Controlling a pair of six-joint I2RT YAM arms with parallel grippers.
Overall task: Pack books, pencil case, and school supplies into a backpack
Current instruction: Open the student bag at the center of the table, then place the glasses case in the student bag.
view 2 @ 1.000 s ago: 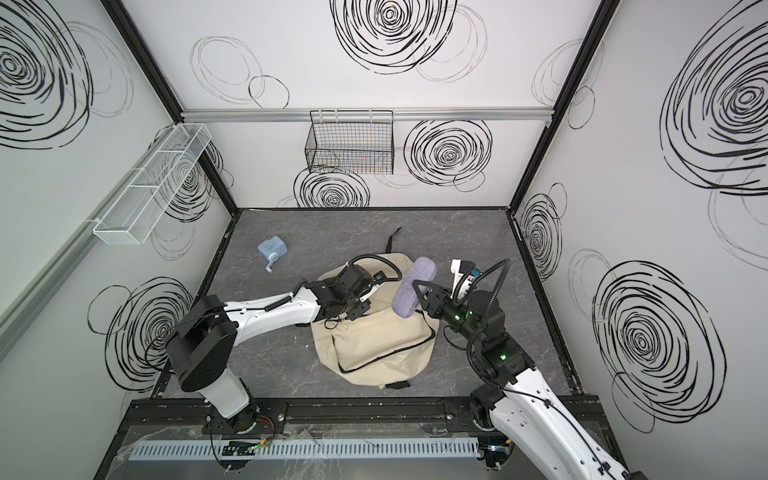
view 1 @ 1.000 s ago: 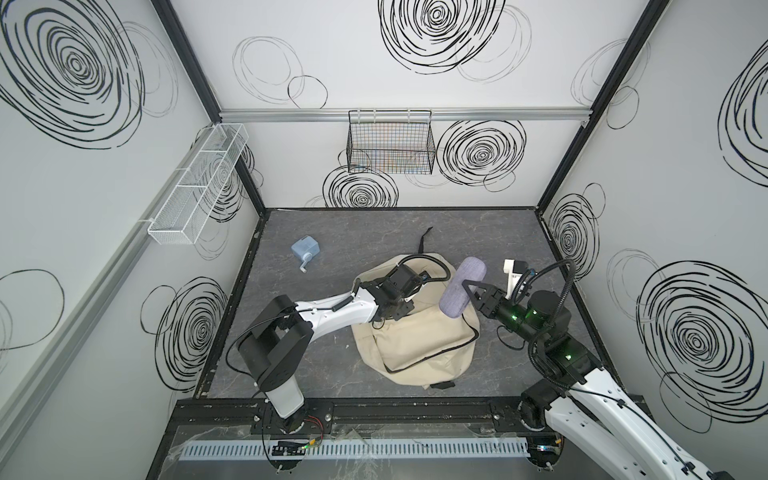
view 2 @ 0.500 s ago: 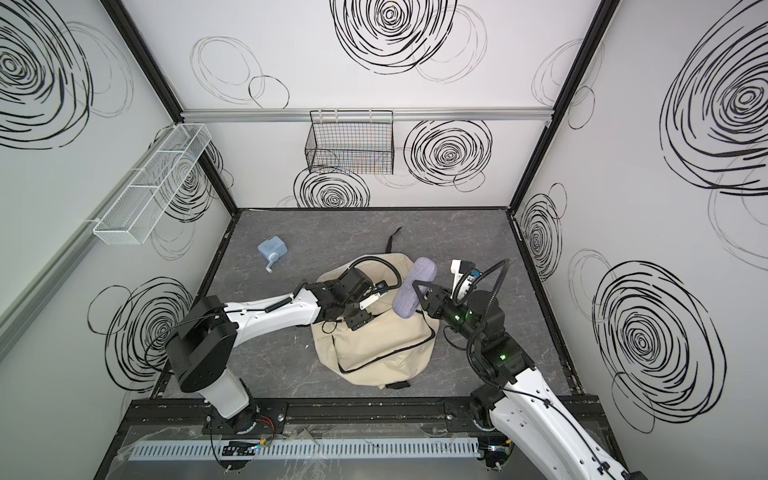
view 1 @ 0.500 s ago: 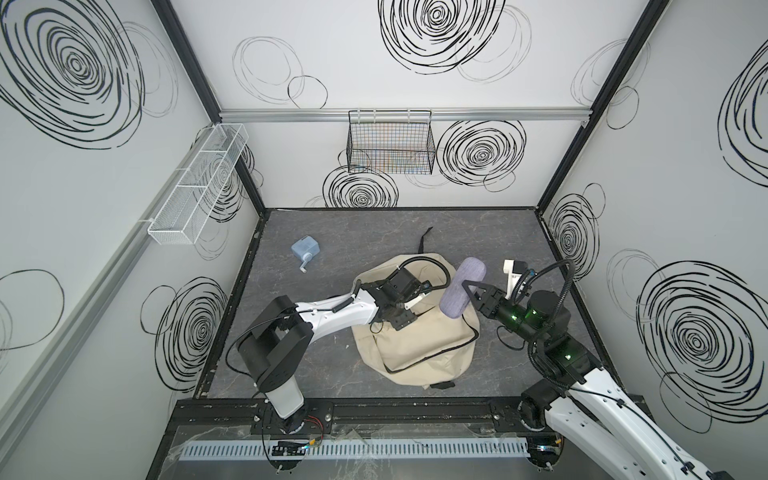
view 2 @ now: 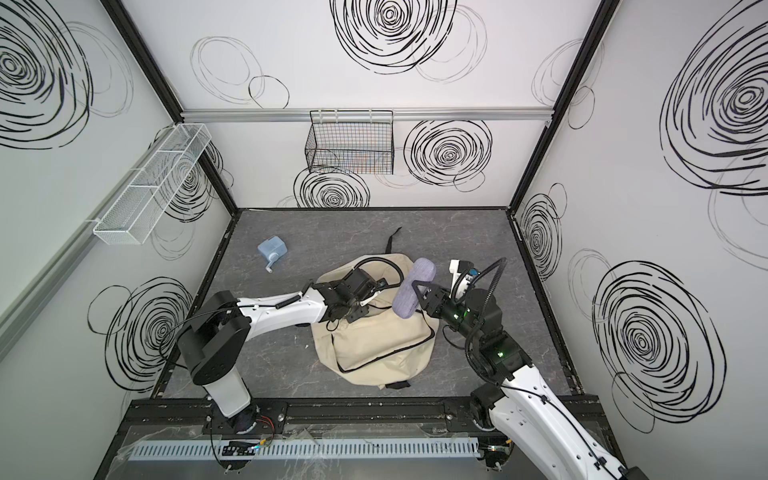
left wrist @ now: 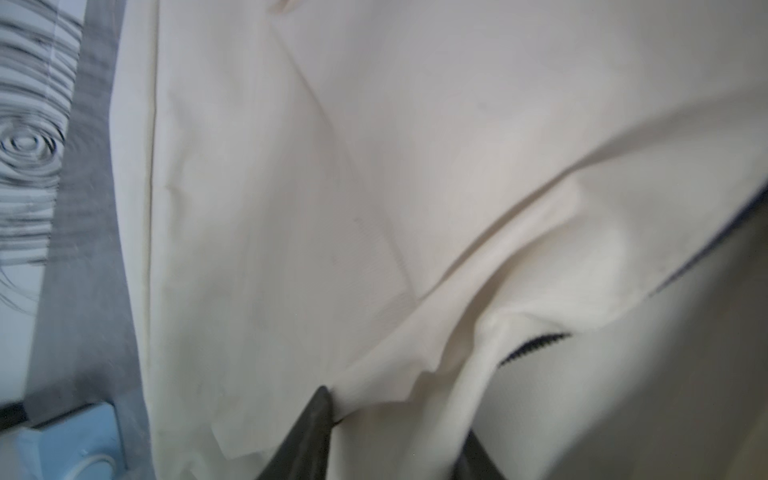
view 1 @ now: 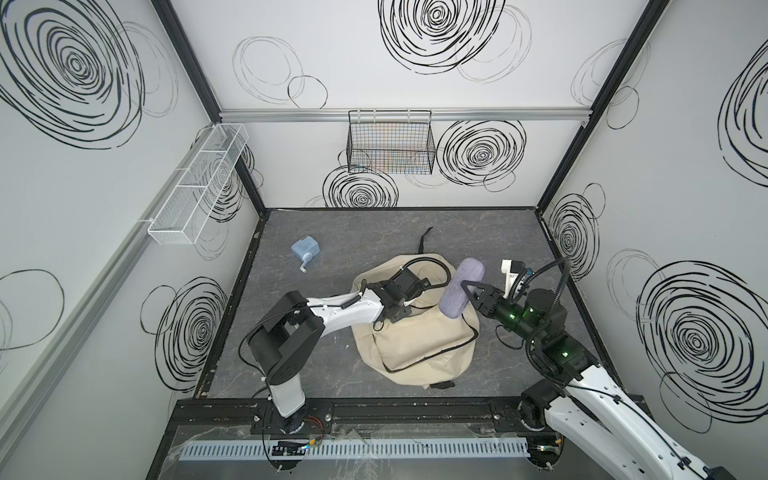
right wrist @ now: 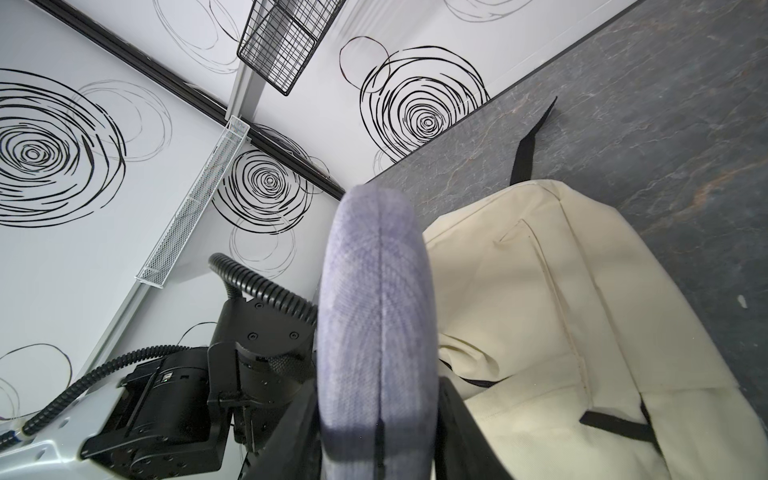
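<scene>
Roughly mid-task, judged from how things lie now.

Nearest the front rail: the backpack [view 1: 415,349] lies slumped on the grey table [view 1: 316,365], front pocket up. Its black zip line [view 1: 432,355] curves across the near half. I cannot tell from above how far the main mouth is open.

Left gripper [left wrist: 399,428]: over the backpack's left side. In the left wrist view a ridge of cream fabric is bunched between its two dark fingers [left wrist: 316,428], close to a short run of zip teeth [left wrist: 532,347]. I read this as still closing on the backpack cloth, probably to hold the opening up.

Right gripper [view 1: 465,291]: clamped across the middle of the pencil case [view 1: 453,299]. The case is tilted and lifted clear, over the backpack's far right edge. It is not yet inside.

Farther back, left: the school supplies, a light blue sharpener [view 1: 305,250] with its crank towards the front. It sits alone on the table, well apart from the backpack and both arms, so it is not packed.

A black strap [view 1: 424,237] trails from the backpack towards the back wall.

The books: none in any view. Whether they are inside the backpack cannot be told.

Back wall: the black wire basket [view 1: 390,147] hangs there, playing no part.

Left to do, by my estimate: pencil case in, then sharpener.
</scene>
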